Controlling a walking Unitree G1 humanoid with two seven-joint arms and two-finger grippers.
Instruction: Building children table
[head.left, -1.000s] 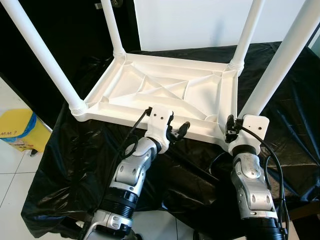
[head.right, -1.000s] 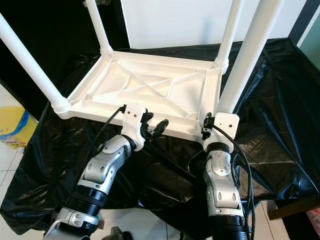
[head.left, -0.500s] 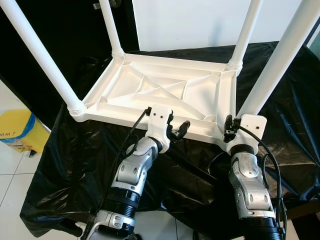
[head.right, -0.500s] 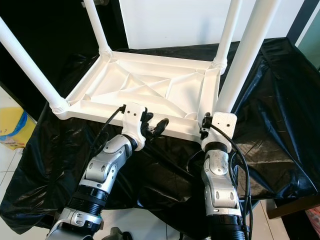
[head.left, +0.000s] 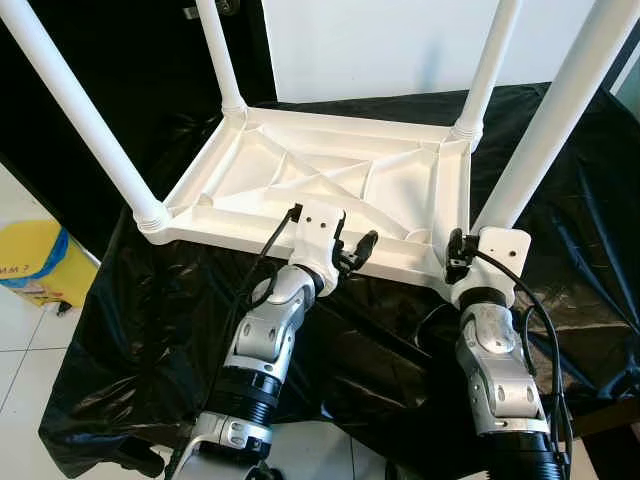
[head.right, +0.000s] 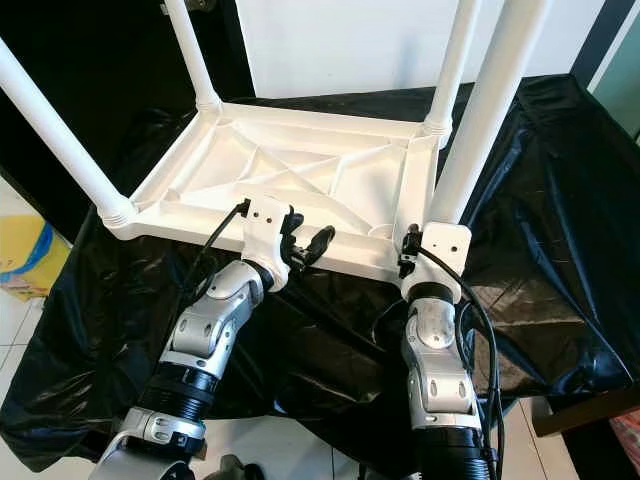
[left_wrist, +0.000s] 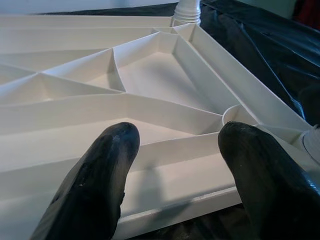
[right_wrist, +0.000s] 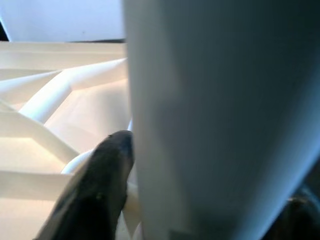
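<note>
My right pincer (right_wrist: 200, 150): clamped round the near right table leg (head.left: 555, 115), just above the socket where that leg meets the frame; one black finger (right_wrist: 95, 187) lies against the leg's side, the other peeks out past its far side.
My left pincer (left_wrist: 175, 165): fingers apart, poised over the near long edge of the table's underside, one fingertip (left_wrist: 107, 165) to either side of a stretch of the rim; I cannot tell whether they touch it.
Children's table (head.left: 330, 180): white plastic, lying upside down, ribbed underside up, on the black sheet (head.left: 150, 330), its four legs standing up from the corners.
Near left leg (head.left: 80, 105): seated in its corner socket, slanting up and away to my left.
Far legs: the far left leg (head.left: 222, 55) and the far right leg (head.left: 485, 70) both stand in their collars at the far corners.
Black sheet: crinkled plastic draped over the support under the table, hanging over its near edge.
Floor: pale tiles on my left, with a yellow bag (head.left: 30, 262) beside the sheet's left edge.
Backdrop: white wall (head.left: 370, 45) beyond the far edge.
</note>
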